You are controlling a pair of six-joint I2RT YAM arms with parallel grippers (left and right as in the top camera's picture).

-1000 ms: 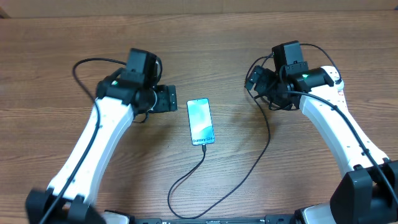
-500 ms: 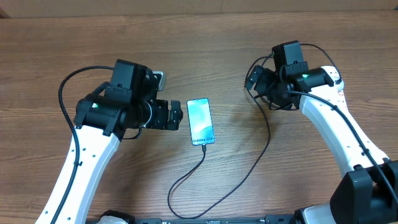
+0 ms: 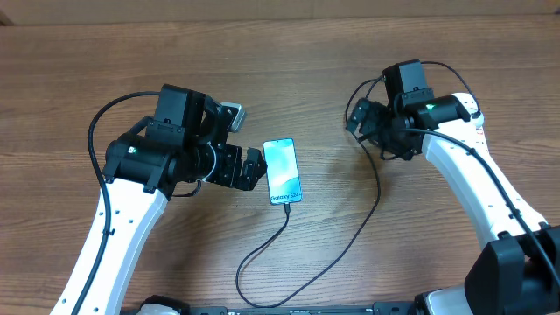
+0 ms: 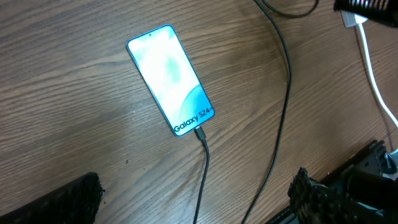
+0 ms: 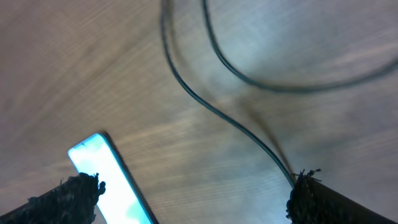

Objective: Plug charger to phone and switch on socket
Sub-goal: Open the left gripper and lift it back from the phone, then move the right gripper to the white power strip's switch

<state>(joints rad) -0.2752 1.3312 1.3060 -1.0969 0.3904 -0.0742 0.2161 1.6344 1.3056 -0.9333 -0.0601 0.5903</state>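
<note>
Since a second ago, left hand (image 3: 251, 167) has advanced, fingers spread and empty; phone (image 3: 282, 171) lies just ahead of it, charger (image 3: 289, 219) seated. We judge a further push would pass well above the phone and leave the charger seated.

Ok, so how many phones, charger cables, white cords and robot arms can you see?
Phone: 1
Charger cable: 1
White cord: 1
Robot arms: 2, the left arm and the right arm
Total: 5
</note>
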